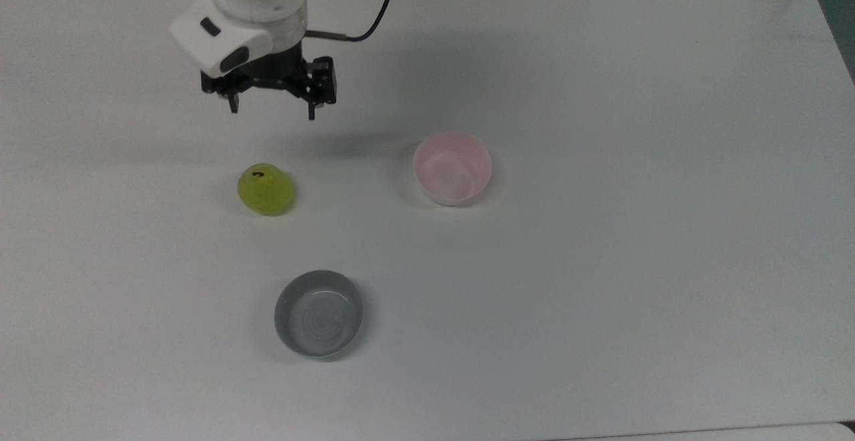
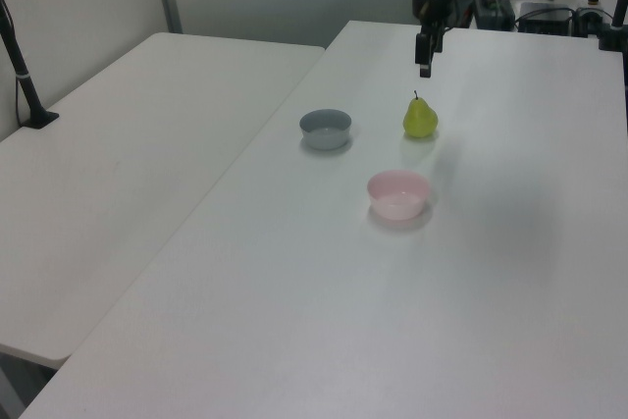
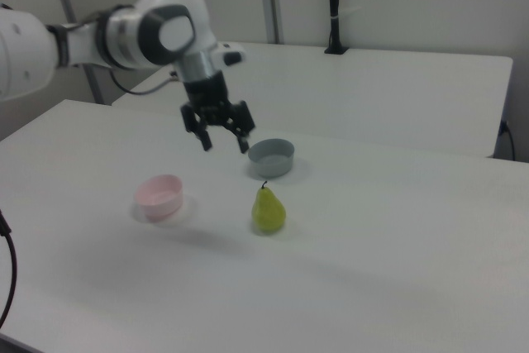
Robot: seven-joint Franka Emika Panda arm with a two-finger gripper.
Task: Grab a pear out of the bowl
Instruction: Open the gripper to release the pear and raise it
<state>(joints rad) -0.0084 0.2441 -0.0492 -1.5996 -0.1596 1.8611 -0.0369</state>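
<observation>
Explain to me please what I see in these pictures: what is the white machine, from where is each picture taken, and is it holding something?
The white machine is a robot arm; the black two-finger hand at its end does the grasping. One picture looks straight down at the white table; the other two look from opposite sides.

On the table stand a small yellow-green pear, upright, a small round pale pink bowl and a small round grey bowl, both empty and apart from the fruit.

The hand holds nothing. It hangs open in the air above the table, clear of the pear.

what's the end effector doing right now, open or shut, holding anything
End effector: open, holding nothing, raised above the table; the pear stands apart on it.
</observation>
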